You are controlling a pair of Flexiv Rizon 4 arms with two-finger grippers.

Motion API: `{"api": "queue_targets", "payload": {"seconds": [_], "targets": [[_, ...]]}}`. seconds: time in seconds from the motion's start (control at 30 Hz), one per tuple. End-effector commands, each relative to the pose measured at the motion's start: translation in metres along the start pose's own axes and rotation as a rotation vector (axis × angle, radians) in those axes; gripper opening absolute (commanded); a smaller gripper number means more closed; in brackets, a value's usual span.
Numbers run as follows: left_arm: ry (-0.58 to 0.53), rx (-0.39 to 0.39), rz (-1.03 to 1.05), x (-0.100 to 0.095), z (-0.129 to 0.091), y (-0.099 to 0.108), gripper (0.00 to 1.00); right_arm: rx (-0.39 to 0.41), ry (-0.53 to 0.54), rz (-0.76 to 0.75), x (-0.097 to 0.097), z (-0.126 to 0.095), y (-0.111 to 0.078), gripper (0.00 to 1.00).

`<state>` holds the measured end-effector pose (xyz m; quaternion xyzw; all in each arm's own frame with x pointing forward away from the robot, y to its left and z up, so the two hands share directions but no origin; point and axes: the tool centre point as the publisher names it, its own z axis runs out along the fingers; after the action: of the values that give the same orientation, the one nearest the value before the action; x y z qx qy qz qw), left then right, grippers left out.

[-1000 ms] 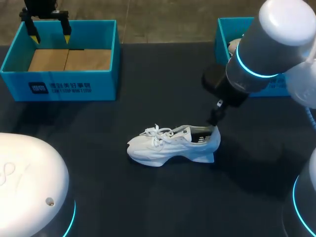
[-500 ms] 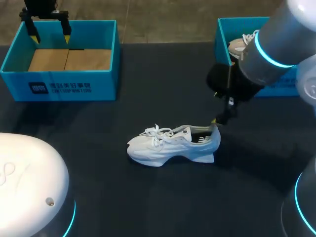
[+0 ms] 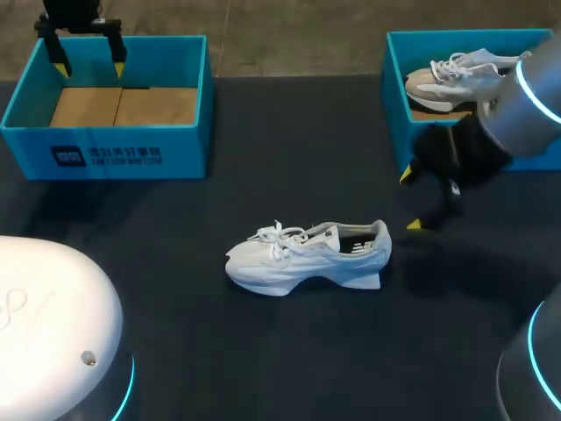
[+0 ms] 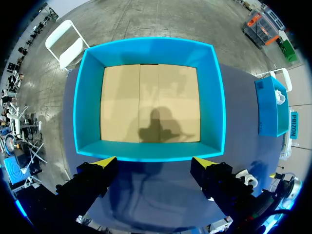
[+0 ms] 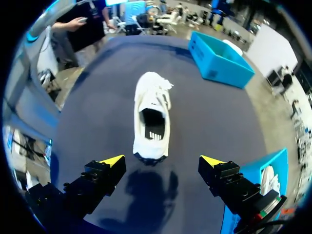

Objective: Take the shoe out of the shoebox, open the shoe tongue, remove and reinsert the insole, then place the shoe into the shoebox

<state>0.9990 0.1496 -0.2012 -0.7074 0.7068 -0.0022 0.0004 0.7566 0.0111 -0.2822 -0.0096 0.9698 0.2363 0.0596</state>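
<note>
A white laced shoe (image 3: 307, 255) lies on its sole in the middle of the dark table, toe to the left; the right wrist view shows the shoe (image 5: 152, 115) ahead of the fingers, heel nearest. My right gripper (image 3: 410, 200) hovers open just right of the heel, touching nothing; its own view shows the right gripper (image 5: 161, 160) with nothing between its fingers. An empty blue shoebox (image 3: 188, 53) stands at the back left. My left gripper (image 3: 88, 57) hangs open over that box; the left gripper (image 4: 155, 160) looks down at the shoebox (image 4: 217, 87) and its bare cardboard floor.
A second blue box (image 3: 394, 66) at the back right holds another white shoe (image 3: 456, 74), close behind my right arm. A white rounded robot base (image 3: 48, 324) fills the front left corner.
My right gripper has drawn back to the right, away from the shoe's heel, and its arm has swung out toward the right edge. The shoe and left arm stayed put.
</note>
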Motion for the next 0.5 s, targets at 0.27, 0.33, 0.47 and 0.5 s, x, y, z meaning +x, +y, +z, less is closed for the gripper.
{"api": "queue_targets", "payload": {"seconds": [0.27,0.33,0.47,0.5], "targets": [[-0.001,-0.001,0.0,0.0,0.0,0.0,1.0,-0.336,-0.004,-0.072,0.006,0.024,-0.022,1.0],[-0.001,-0.001,0.0,0.0,0.0,0.0,1.0,-0.374,-0.002,-0.087,0.006,0.028,-0.023,1.0],[-0.001,-0.001,0.0,0.0,0.0,0.0,1.0,-0.385,0.014,-0.097,0.002,0.036,-0.028,1.0],[-0.001,-0.001,0.0,0.0,0.0,0.0,1.0,-0.385,0.014,-0.097,0.002,0.036,-0.028,1.0]]}}
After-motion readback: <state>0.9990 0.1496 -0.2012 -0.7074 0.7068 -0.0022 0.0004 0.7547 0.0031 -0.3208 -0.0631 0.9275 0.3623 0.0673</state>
